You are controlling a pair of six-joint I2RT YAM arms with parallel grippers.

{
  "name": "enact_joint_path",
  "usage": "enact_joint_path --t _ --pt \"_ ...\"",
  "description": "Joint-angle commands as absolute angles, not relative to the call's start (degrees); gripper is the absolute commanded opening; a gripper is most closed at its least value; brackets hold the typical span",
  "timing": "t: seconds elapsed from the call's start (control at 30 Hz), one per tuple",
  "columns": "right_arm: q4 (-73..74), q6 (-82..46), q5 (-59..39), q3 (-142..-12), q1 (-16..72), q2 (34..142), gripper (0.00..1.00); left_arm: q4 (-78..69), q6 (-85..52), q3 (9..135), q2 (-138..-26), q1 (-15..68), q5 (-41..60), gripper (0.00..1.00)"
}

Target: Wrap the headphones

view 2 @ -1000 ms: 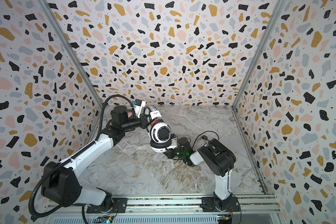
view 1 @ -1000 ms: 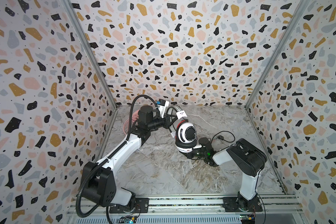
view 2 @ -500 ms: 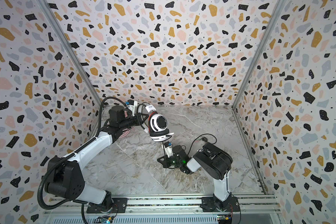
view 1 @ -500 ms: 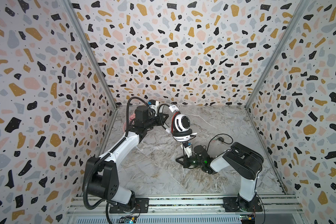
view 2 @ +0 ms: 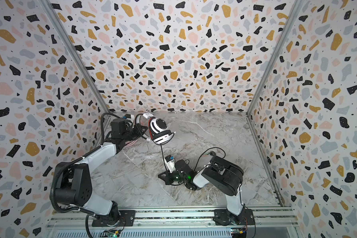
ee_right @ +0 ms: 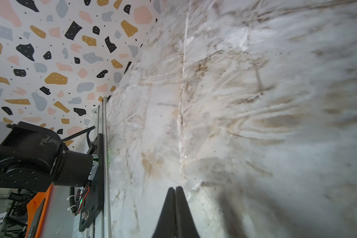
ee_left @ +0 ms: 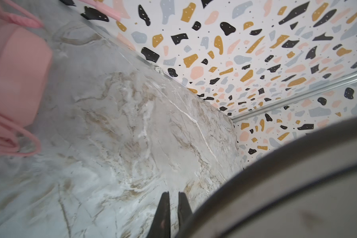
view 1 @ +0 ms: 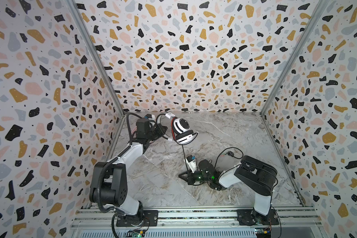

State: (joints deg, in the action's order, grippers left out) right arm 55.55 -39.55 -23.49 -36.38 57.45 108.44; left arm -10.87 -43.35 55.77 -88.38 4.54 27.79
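Note:
The white-and-black headphones [view 1: 180,126] [view 2: 158,124] hang above the table at the back left, and my left gripper [view 1: 163,130] [view 2: 141,129] is shut on their headband. In the left wrist view that headset is a big blurred curve [ee_left: 286,185] beside the left gripper [ee_left: 174,193]. A thin black cord [view 1: 184,156] [view 2: 162,154] runs taut from the lower earcup down to my right gripper [view 1: 180,176] [view 2: 160,176], which lies low on the table, shut on it. The right gripper [ee_right: 175,188] shows pressed-together tips, the cord hidden. The pink headphones [ee_left: 19,78] lie by the left wall with their pink cord [ee_left: 10,142].
The rest of the black cord [view 1: 229,153] loops on the marble table [view 1: 225,131] behind the right arm. Patterned walls close the back and both sides. A metal rail [view 1: 194,215] with both arm bases runs along the front edge.
The left gripper carried the white-and-black headset down and toward the back left. The right gripper left the lower earcup and moved toward the front, drawing the black cord straight.

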Motion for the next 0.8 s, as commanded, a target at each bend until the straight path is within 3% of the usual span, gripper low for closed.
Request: enact_joint_path --t 0.0,0.3,0.43,0.77 --pt "50.9 -38.6 -23.5 -37.0 59.3 108.9 0.05 -20.1 -49.5 56.1 -86.9 1.7 26.6 0.0" --pt "44.0 -35.1 -22.0 -39.1 63.0 106.6 0.05 -13.9 -46.9 56.5 -88.0 -3.3 21.6 0.0" --pt "32.7 -28.3 -14.9 -42.7 68.1 103.2 0.05 -11.6 -46.1 56.8 -88.2 -3.7 20.1 0.0" --pt "21.5 -23.3 -8.8 -46.4 73.1 94.1 0.05 -6.6 -42.3 58.2 -87.0 -3.9 15.0 0.0"
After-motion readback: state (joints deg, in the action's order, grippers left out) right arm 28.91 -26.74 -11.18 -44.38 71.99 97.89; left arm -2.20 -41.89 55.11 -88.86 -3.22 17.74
